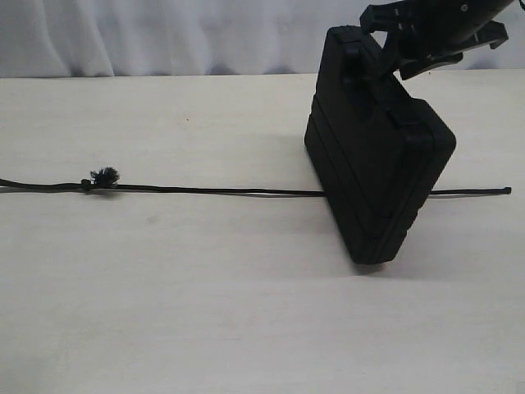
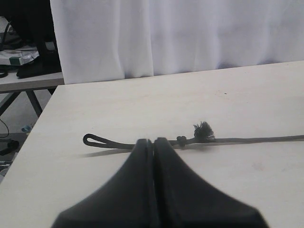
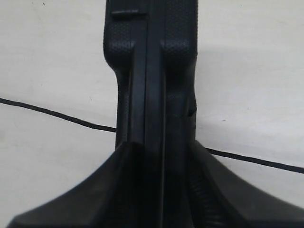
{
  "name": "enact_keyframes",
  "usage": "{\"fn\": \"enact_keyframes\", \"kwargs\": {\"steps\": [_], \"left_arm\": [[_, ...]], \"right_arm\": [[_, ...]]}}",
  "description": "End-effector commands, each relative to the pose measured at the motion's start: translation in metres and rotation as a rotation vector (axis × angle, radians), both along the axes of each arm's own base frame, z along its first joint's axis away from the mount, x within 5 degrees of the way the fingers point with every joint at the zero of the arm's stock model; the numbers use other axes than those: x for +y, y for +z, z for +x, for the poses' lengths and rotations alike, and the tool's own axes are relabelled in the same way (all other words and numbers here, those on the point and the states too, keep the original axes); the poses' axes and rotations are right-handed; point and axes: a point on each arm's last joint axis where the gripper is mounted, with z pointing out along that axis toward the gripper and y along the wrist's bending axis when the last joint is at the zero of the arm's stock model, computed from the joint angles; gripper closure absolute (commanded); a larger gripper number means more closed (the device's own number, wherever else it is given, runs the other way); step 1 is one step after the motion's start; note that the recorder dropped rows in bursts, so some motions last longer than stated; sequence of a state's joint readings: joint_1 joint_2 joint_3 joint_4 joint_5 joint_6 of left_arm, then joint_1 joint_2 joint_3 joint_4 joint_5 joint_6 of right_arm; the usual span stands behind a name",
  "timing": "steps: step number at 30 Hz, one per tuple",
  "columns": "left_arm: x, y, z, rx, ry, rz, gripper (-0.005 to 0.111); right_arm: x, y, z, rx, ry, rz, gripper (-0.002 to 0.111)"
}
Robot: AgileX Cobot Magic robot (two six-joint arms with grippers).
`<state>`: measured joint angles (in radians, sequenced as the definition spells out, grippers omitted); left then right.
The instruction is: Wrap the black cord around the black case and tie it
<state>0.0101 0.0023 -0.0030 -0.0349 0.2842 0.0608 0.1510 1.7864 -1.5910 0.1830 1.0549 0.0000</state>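
Note:
The black case (image 1: 377, 164) stands tilted on its lower edge at the right of the table. My right gripper (image 1: 410, 51) is part open around its upper end. In the right wrist view the jaws (image 3: 159, 145) are on both sides of the case (image 3: 149, 71). The black cord (image 1: 213, 190) lies stretched across the table, passes behind or under the case and ends at the far right. Its knot and frayed tuft (image 1: 102, 176) lie at the left. My left gripper (image 2: 154, 141) is shut, the cord (image 2: 256, 139) lying on the table beyond its tips.
A white curtain (image 1: 164, 33) hangs behind the table's far edge. In the left wrist view the table's side edge (image 2: 28, 137) drops off, with another table and clutter (image 2: 19, 57) beyond it.

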Motion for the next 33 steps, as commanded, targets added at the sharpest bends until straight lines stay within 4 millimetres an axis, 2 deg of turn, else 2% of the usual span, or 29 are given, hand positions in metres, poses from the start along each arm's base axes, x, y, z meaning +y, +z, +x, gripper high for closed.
{"fn": "enact_keyframes", "kwargs": {"steps": [1, 7, 11, 15, 20, 28, 32, 33], "left_arm": [[0.000, 0.000, 0.000, -0.004, -0.007, -0.004, 0.107], [0.000, 0.000, 0.000, -0.004, -0.007, -0.004, 0.107], [0.000, 0.000, 0.000, -0.004, -0.007, -0.004, 0.107], [0.000, 0.000, 0.000, -0.004, -0.007, -0.004, 0.107], [0.000, 0.000, 0.000, -0.004, -0.007, -0.004, 0.107], [0.000, 0.000, 0.000, -0.006, -0.007, -0.001, 0.107], [0.000, 0.000, 0.000, -0.011, -0.007, -0.001, 0.107], [0.000, 0.000, 0.000, -0.011, -0.007, -0.001, 0.107]], "right_arm": [[-0.012, -0.033, 0.002, 0.124, 0.015, -0.130, 0.074], [-0.012, -0.041, -0.002, 0.204, 0.059, -0.143, 0.074], [-0.006, -0.047, -0.001, 0.219, 0.101, -0.088, 0.074], [-0.007, -0.059, 0.003, 0.263, 0.076, -0.092, 0.074], [-0.008, -0.061, 0.006, 0.246, 0.069, -0.092, 0.075], [-0.010, -0.060, 0.008, 0.227, 0.065, -0.070, 0.084], [-0.010, -0.060, 0.008, 0.222, 0.082, -0.077, 0.103], [-0.011, -0.060, 0.008, 0.219, 0.082, -0.082, 0.104]]}}
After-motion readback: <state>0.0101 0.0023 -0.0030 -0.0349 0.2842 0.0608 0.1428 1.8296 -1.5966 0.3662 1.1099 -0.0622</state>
